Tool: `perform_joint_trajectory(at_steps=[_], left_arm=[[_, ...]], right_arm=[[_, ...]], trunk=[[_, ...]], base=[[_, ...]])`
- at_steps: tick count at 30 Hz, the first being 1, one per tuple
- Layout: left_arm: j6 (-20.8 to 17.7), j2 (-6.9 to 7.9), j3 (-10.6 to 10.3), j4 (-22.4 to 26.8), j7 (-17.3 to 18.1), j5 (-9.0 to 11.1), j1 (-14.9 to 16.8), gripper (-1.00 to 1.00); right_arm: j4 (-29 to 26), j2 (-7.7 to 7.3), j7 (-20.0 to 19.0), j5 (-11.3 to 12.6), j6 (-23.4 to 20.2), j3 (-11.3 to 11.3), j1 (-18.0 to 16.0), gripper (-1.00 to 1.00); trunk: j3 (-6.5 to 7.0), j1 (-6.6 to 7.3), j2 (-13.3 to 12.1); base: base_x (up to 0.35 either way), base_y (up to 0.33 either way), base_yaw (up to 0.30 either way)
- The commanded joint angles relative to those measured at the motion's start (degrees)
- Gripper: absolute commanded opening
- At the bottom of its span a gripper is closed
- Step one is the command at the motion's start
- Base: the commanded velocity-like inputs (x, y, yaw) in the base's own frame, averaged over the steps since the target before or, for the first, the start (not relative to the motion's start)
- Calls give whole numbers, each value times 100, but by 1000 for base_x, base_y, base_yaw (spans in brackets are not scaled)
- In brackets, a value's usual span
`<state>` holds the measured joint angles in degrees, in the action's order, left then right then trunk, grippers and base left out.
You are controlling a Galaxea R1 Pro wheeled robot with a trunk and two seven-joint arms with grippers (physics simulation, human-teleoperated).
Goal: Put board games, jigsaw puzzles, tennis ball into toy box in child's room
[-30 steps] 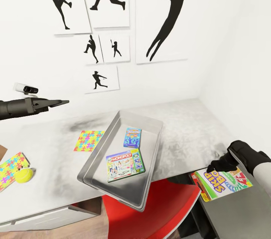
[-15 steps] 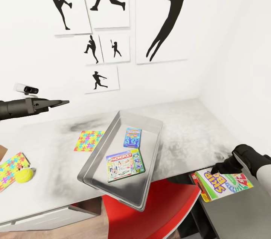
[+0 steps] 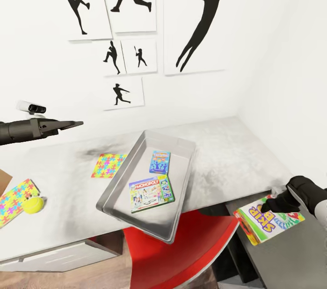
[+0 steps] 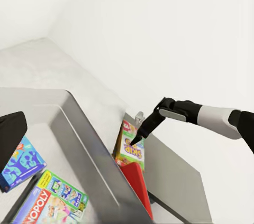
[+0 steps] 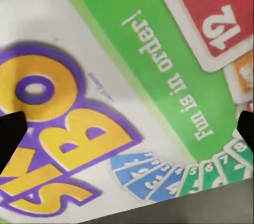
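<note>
- The left arm [image 3: 20, 129] is a dark grey, round-bodied tube.
- Its left gripper [image 3: 72, 123] narrows into thin, flat black fingers ending in a point.
- A small white camera box [image 3: 31, 107] with a dark lens face sits on top of that arm.
- The right arm [image 4: 214, 117] has a white sleeve section next to a glossy black wrist.
- The right gripper [image 4: 138, 141] is black and tapers to a slim tip.

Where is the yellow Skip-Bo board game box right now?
Head view, lower right: the yellow Skip-Bo box lies on the dark grey side unit, under the right end effector.
</note>
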<state>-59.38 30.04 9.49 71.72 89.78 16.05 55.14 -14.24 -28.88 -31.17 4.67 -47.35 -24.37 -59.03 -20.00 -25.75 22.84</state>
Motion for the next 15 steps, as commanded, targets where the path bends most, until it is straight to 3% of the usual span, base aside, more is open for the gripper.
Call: perform_joint_trajectory(at_steps=[1, 11, 15], left_arm=[[-62, 2, -1, 0, 22, -5, 5, 100], [-62, 2, 5, 0, 22, -5, 5, 100], [-62, 2, 4, 0, 22, -5, 5, 100]], right_arm=[[3, -10, -22, 47, -29, -57, 67, 100], [3, -16, -67, 51, -28, -40, 67, 100], [1, -37, -91, 117, 95, 215, 67, 100]], trunk=[[-12, -3, 8], [-12, -3, 8], [-12, -3, 8]], base=[[-218, 0, 0], [-113, 0, 0], [-62, 0, 0]])
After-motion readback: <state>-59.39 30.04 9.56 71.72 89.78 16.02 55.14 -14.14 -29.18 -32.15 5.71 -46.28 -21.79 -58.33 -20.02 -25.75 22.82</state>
